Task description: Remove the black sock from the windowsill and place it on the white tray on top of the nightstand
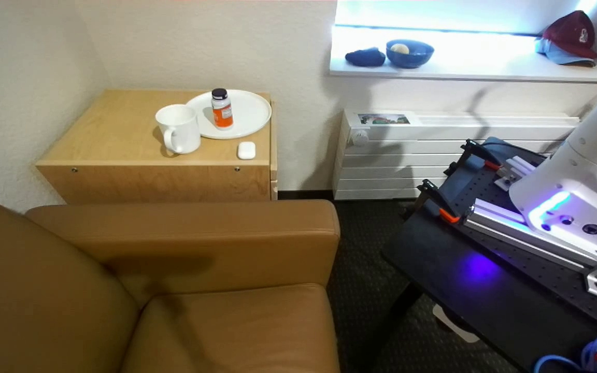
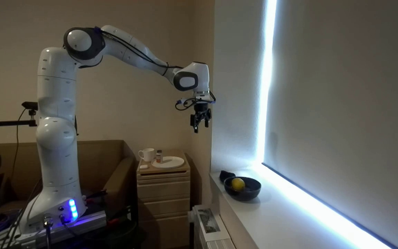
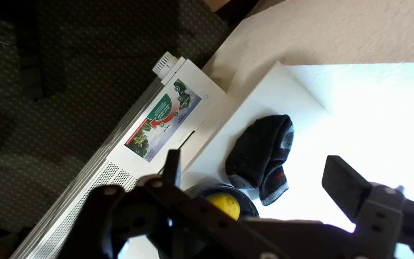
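The tool [image 2: 201, 126] hangs with its jaws spread wide. Below, the black sock [image 3: 255, 151] lies bunched on the windowsill [image 2: 275, 211], just beside a dark bowl [image 2: 243, 196] holding a round yellow item [image 2: 238, 184]. Farther off, a white tray [image 1: 252, 111] bearing a bottle [image 1: 222, 110] sits on the nightstand [image 1: 122, 129].

Black sock [image 3: 253, 154] sits bunched and folded over on the white windowsill [image 1: 485, 59], toward its left end in an exterior view; one end pokes out with a pale grey edge and a small red mark. White tray [image 1: 251, 110] is round, low-rimmed, flat on the light-wood nightstand [image 1: 117, 129], far right of its top, left of and lower than the windowsill.
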